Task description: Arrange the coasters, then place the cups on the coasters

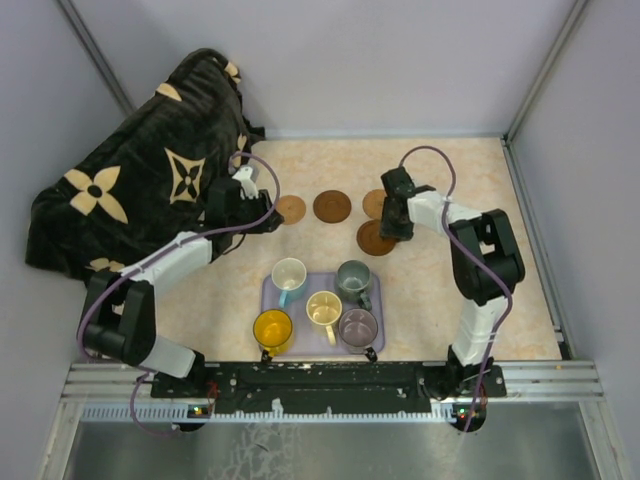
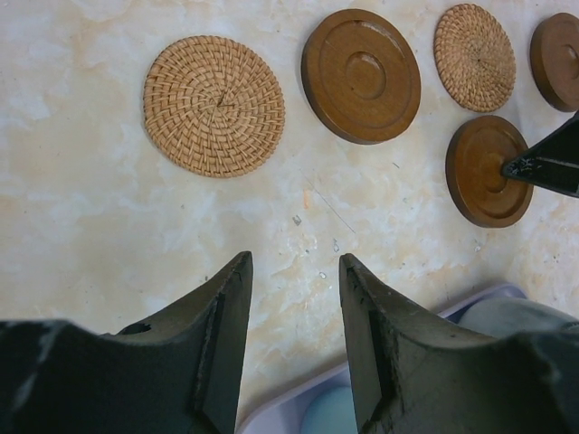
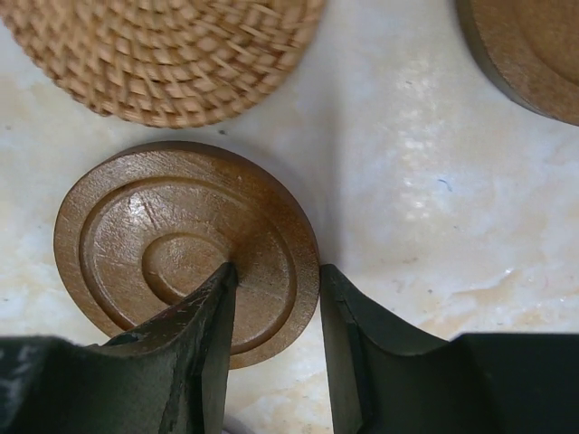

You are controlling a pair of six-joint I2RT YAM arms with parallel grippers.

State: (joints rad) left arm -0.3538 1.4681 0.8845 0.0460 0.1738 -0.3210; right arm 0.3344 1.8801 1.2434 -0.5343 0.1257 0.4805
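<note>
Fingers of the right gripper stand apart astride the rim of a dark wooden coaster, one tip over its grooved face, the other just outside its edge above the table; whether they pinch it cannot be told; this coaster lies flat, just beyond the tray and nearer the arms than the rest; left gripper is released, fingers parted with nothing between them, over bare table between the tray and a woven coaster; that woven coaster heads a row running rightward: a second wooden coaster, a second woven coaster, then a third wooden coaster cut off by the edge of the left wrist view; no two coasters touch; all five cups stand upright on the tray, none on a coaster: white-and-blue cup and grey-green cup at the far side, cream cup in the middle, yellow cup and mauve cup at the near side; a black blanket with tan flower marks lies heaped at the far left corner.
</note>
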